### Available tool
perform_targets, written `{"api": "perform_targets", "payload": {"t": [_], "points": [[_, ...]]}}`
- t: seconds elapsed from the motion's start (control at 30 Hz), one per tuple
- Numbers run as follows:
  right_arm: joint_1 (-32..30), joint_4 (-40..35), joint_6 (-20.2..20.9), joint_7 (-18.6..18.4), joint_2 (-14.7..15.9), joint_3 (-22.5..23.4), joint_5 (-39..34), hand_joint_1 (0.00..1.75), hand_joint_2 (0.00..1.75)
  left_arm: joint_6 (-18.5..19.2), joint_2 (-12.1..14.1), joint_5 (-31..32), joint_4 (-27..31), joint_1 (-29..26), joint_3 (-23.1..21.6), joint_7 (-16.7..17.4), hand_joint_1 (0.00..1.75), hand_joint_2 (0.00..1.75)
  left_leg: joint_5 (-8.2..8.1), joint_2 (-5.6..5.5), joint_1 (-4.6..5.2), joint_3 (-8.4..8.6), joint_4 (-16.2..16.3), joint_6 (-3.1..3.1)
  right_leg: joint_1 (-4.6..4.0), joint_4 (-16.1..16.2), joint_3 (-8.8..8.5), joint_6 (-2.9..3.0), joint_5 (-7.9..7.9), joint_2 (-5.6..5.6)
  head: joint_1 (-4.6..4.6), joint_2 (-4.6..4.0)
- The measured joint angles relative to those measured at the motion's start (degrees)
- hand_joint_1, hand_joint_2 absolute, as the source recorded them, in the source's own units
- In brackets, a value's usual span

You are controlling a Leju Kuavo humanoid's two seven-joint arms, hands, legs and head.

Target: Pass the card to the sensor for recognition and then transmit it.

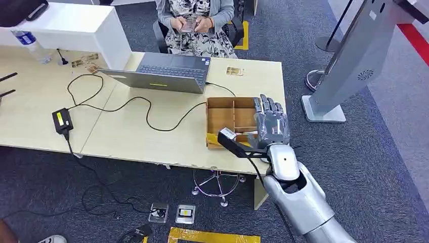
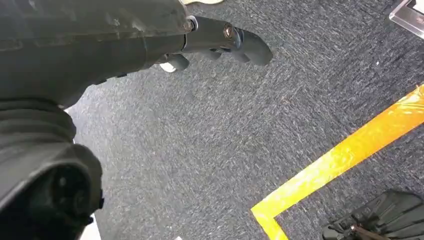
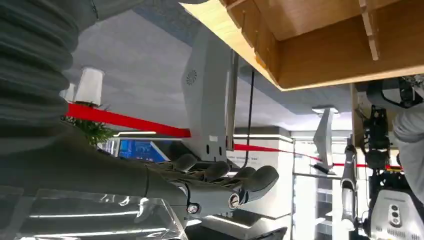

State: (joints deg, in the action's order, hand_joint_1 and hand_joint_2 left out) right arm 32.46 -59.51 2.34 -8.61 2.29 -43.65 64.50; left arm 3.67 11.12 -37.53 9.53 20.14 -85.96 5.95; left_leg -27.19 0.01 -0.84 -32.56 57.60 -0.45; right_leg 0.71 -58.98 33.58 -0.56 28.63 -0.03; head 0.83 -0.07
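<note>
From the head view, the right hand (image 1: 271,126) is stretched out flat over the wooden box (image 1: 227,114) that sits on the pale table (image 1: 126,134). Its fingers point away from the robot, toward the far side of the table, and they lie apart with nothing in them. The hand covers the right part of the box, so what lies in there is hidden. The box has thin walls that split it into small parts. A small gold card (image 1: 234,71) lies flat on the table past the box, just beside the grey laptop (image 1: 164,73). Its long side runs left to right along the table. It is too small to read. More gold cards (image 1: 85,62) lie far off on the left, near a water bottle (image 1: 31,45). A black cable (image 1: 126,106) snakes over the table to a black power block (image 1: 61,121). A person (image 1: 197,23) sits behind the laptop, cut off at the top edge. A tall grey stand (image 1: 349,61) is on the floor at the right.

In the left wrist view, the left hand (image 2: 220,42) hangs over grey carpet (image 2: 225,140) with yellow tape (image 2: 340,160). Its fingers reach out nearly straight, open, but most of the hand is hidden.

In the right wrist view, the right hand's fingers (image 3: 225,177) reach out straight, with the box (image 3: 325,45) close by.
</note>
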Motion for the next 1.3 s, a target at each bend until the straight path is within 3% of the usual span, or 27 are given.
{"api": "perform_targets", "payload": {"t": [0.4, 1.3], "points": [[1.76, 7.80, -1.13, 1.22, -2.43, -0.48, -0.22, 0.00, 1.75, -0.09, -0.05, -0.66, 0.00, -0.13, -0.48, 0.02, 0.00, 0.00, 0.01, 0.00, 0.00, 0.00, 0.00, 0.00, 0.00, -0.01, 0.00, 0.00, 0.00, 0.00, -0.02, 0.02], [1.21, 14.68, -3.34, 2.95, -4.76, -1.09, -2.32, 0.00, 1.75, 0.26, -0.22, 0.94, 0.00, 0.25, -0.63, 0.42, 0.00, 0.00, 0.00, 0.02, 0.00, 0.00, 0.00, 0.00, 0.00, 0.00, 0.02, 0.00, 0.00, 0.01, 0.00, 0.02]]}}
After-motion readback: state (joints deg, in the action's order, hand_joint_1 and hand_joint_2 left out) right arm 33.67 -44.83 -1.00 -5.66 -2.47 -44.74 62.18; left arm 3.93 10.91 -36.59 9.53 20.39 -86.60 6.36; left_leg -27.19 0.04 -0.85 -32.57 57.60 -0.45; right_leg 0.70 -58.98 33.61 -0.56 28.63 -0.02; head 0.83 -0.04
